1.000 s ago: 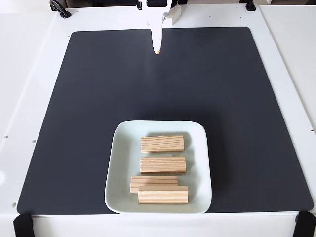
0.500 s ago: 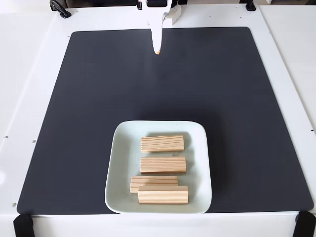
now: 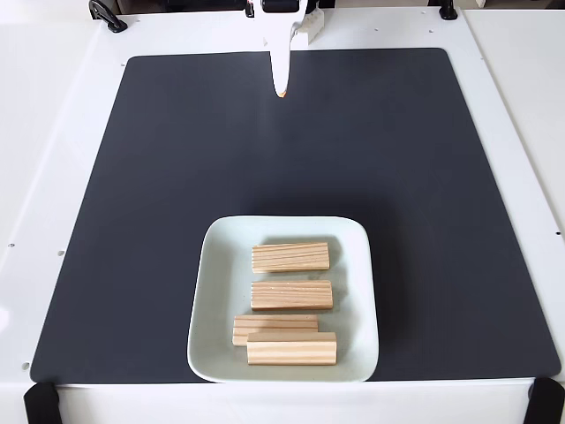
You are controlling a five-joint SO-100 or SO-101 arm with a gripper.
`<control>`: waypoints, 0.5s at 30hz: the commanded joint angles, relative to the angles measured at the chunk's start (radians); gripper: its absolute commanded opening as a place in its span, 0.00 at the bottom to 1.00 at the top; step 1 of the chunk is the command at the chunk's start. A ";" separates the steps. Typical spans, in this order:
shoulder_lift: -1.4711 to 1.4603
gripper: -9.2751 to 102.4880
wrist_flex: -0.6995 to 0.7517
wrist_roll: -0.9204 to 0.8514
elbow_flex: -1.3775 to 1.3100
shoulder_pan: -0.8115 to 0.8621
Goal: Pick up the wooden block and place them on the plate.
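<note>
Gripper: the gripper (image 3: pixel 281 88) hangs at top centre of the frame over the mat (image 3: pixel 159 177); its white fingers look pressed together, nothing between them.
Plate: the plate (image 3: pixel 208 291) sits at lower centre on the mat.
Blocks: four blocks (image 3: pixel 290 257) lie crosswise in the plate (the two nearest ones overlap).

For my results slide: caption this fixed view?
Four wooden blocks lie on the plate; the tool hangs over the mat's far edge.
</note>
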 commanded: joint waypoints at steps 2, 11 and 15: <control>0.000 0.08 -0.012 -0.005 0.000 -0.003; 0.000 0.08 -0.012 -0.005 0.000 -0.003; 0.000 0.08 -0.012 -0.005 0.000 -0.003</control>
